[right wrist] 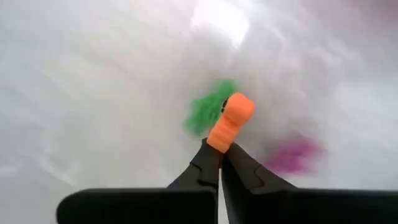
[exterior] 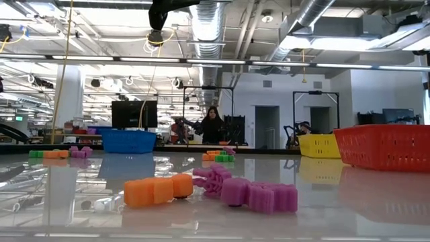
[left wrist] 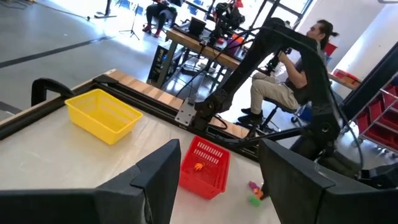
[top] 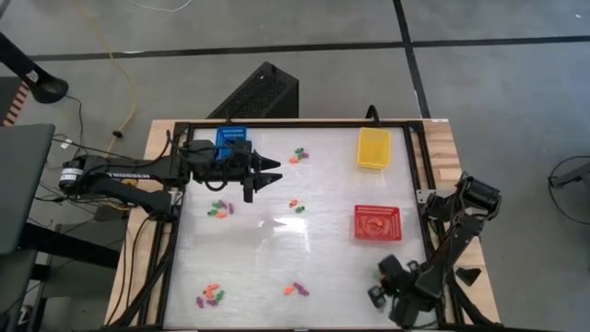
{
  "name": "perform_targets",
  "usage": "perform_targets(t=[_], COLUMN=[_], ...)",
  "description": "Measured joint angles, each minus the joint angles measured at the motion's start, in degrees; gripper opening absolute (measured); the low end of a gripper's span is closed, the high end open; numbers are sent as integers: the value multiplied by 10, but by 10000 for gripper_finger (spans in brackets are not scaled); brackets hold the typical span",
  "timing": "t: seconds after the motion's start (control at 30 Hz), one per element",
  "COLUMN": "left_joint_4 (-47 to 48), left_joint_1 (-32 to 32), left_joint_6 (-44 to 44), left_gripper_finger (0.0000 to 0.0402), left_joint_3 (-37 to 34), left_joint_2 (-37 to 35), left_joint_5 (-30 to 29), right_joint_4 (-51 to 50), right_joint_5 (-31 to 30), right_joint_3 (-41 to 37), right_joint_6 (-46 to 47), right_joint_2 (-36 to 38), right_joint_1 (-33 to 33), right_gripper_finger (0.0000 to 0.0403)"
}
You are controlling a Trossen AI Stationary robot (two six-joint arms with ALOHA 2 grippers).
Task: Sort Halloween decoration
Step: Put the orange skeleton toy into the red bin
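Fingertips of our right gripper (right wrist: 219,149) pinch one end of a small orange piece (right wrist: 231,119) at centre frame, green and purple blurs behind it hard to identify. We judge it light, stiff, easily dropped. Farther off, our left gripper (top: 269,175) hangs open near the blue basket (top: 232,136), upper left.

Blurred green piece (right wrist: 208,109) and purple piece (right wrist: 293,154), shapes perhaps unreadable.

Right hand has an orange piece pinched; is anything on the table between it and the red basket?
Nothing visible does. The right hand holds the orange piece at the near edge; the red basket sits just beyond over bare table.
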State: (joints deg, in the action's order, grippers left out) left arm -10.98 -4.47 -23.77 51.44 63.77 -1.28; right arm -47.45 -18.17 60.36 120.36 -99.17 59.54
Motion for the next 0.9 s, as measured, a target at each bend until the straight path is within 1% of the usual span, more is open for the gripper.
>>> perform_targets(t=[0.07,0.27,0.4,0.53,0.63,0.73,0.8,0.9], left_joint_4=[0,0,0,0,0,-1,-1,-1], left_joint_1=[0,0,0,0,0,0,0,0], left_joint_6=[0,0,0,0,0,0,0,0], left_gripper_finger=[206,206,206,206,206,206,206,206], left_joint_3=[0,0,0,0,0,0,0,0], left_joint_2=[0,0,0,0,0,0,0,0], left_joint_5=[0,0,0,-1,-1,-2,-2,-2], right_joint_4=[-18,-34,-61,-78,-107,-103,-82,-46], right_joint_5=[-19,-115,-144,-194,-262,-295,-325,-317], right_joint_3=[20,42,53,55,53,24,-14,-87], right_joint_6=[-3,-12,-25,-39,-43,-45,-44,-34], right_joint_2=[7,12,13,32,52,92,121,178], right_joint_1=[-1,-7,-19,-33,-45,-64,-76,-97], right_gripper_finger=[26,26,26,26,26,26,26,26])
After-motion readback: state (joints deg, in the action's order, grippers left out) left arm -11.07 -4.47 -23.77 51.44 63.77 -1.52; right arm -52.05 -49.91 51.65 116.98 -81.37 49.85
